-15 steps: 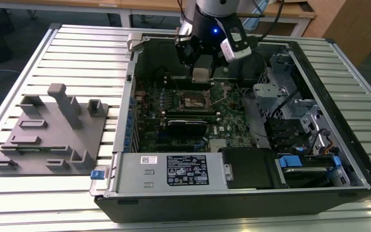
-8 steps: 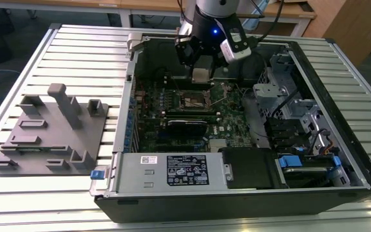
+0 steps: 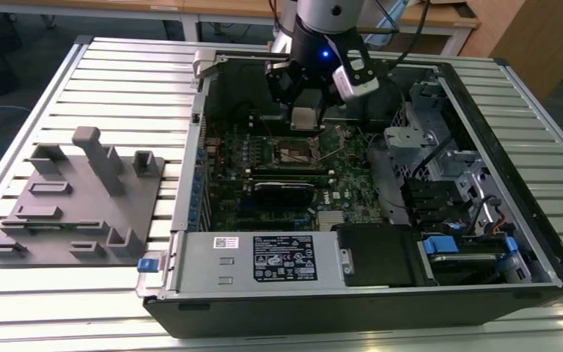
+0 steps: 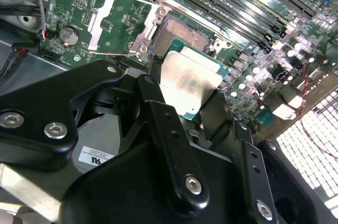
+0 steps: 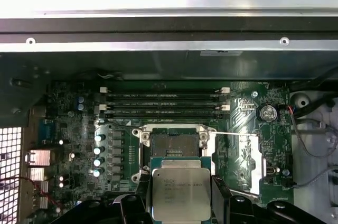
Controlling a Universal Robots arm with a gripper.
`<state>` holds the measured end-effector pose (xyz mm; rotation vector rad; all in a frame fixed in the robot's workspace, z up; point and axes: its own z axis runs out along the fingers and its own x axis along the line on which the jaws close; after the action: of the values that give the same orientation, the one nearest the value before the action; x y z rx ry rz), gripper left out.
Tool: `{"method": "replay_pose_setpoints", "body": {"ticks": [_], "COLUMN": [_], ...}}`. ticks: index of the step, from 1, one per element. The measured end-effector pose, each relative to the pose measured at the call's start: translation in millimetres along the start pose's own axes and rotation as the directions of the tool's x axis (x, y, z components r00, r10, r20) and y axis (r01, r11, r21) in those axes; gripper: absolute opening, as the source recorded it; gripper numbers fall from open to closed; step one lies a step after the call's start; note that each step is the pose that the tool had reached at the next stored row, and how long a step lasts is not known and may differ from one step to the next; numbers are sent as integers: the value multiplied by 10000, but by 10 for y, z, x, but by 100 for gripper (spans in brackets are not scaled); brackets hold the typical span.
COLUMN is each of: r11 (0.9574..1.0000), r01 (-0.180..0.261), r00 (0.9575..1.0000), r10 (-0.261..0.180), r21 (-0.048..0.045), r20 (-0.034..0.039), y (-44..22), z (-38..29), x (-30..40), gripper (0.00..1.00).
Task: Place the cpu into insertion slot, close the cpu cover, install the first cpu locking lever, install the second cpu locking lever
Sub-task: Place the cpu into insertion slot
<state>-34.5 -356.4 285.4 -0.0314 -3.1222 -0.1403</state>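
Gripping the cpu (image 5: 178,182) by two opposite edges, the hand (image 5: 179,197) is closed to the chip's width. Its black, bolted metal fingers (image 4: 163,129) press against the sides. The cpu is a flat square with a dull, brushed silvery lid on a green rim. In the second wrist view its lower corner shows between the fingers.

The cpu hangs above the green motherboard (image 3: 345,183), apart from the insertion slot (image 5: 174,142). This slot is a square socket with a dark, finely grained centre and a bright metal rim, and it lies bare. In both wrist views the chip overlaps the slot's nearer rim, so that edge is covered.

The cpu cover (image 4: 113,20), a thin shiny frame with a cut-out window, is swung open flat beside the slot, and green board shows through the window. Thin rods by the socket are too fine to tell apart. Long black memory slots (image 5: 163,105) run in parallel on the slot's other side.

The open computer case (image 3: 516,183) lies on a ribbed metal table (image 3: 125,81). The hand is inside the case near the table's far edge in the exterior view. A grey moulded fixture block (image 3: 76,213) with upright pegs sits by the table's edge at the exterior view's left.
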Motion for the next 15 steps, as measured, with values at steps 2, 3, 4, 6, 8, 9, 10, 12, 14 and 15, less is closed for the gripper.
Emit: {"method": "replay_pose_setpoints", "body": {"ticks": [2,3,4,6,8,9,10,12,14,15], "r11": [10000,10000,10000,10000,10000,10000,10000,10000,10000,10000], "r01": [-1,0,-1,-1,0,-1,-1,-1,0,0], "r00": [10000,10000,10000,10000,10000,10000,10000,10000,10000,10000], "r10": [1,0,1,1,0,1,1,1,0,0], "r21": [1,1,3,3,1,2,1,2,0,-4], "r20": [0,0,-1,-2,0,-1,0,0,0,2], "y": [-1,-1,-2,-2,-2,-2,-2,-2,-2,-2], "z": [11,14,16,18,19,19,20,20,21,28], "x": [0,0,0,0,0,0,0,0,0,-1], "gripper": [54,54,54,54,54,54,54,54,54,54]}}
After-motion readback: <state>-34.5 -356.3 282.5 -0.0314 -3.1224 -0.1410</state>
